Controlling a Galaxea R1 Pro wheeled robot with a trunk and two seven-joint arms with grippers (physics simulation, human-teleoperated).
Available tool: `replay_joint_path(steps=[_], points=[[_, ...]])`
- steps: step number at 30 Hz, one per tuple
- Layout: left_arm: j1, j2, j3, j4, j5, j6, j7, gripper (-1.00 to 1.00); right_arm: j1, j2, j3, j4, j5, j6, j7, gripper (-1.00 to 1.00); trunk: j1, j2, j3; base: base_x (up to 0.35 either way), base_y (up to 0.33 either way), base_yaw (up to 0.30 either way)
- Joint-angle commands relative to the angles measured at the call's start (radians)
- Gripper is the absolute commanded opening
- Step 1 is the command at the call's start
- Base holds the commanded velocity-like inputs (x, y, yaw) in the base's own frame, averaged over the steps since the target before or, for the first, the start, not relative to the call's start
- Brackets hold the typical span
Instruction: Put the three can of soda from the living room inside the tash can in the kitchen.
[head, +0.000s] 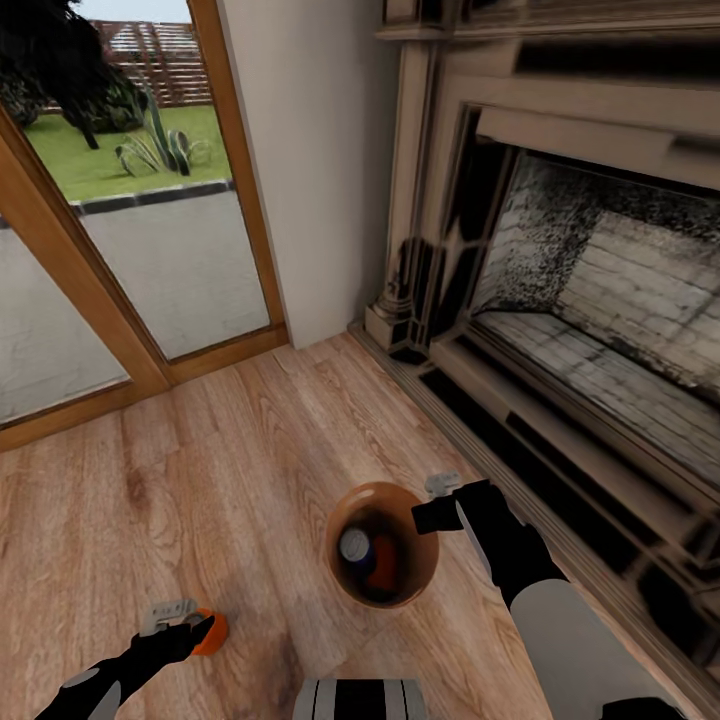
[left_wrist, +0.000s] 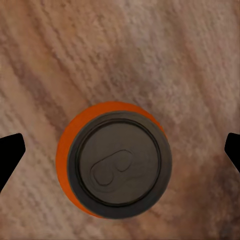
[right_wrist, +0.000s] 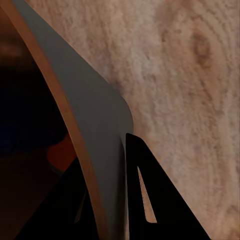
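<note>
The tash can (head: 402, 508), round with a glossy brown inside, hangs just above the wood floor, and my right gripper (head: 440, 505) is shut on its rim. In the right wrist view my fingers (right_wrist: 155, 200) pinch its grey wall (right_wrist: 85, 100). Inside it lie a dark blue can of soda (head: 356, 546) and an orange one (head: 383, 572). Another orange can of soda (head: 211, 631) stands upright on the floor at lower left. My left gripper (head: 185, 620) hovers over it, open; the left wrist view shows its grey top (left_wrist: 117, 165) centred between the spread fingertips (left_wrist: 10, 155).
This is the living room: an ornate fireplace (head: 600, 300) with a raised hearth runs along the right, close beside my right arm. A glass door with a wooden frame (head: 120, 220) fills the back left. Bare reddish wood floor (head: 220, 470) lies between them.
</note>
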Motion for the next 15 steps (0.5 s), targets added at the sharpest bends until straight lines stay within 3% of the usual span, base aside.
replay_joint_path(steps=[1,15], points=[[0.0,0.0,0.0,0.0,0.0,0.0,0.0,1.0,0.0,0.0,0.0,0.0,-0.023,0.005,0.006,-1.0,0.0,0.0,0.0,0.0,0.0,0.0],[0.001,-0.002,0.0,-0.001,0.0,-0.002,-0.002,1.0,0.0,0.0,-0.001,-0.001,-0.023,0.003,0.006,-1.0,0.002,-0.001,-0.015,0.0,0.0,0.0]])
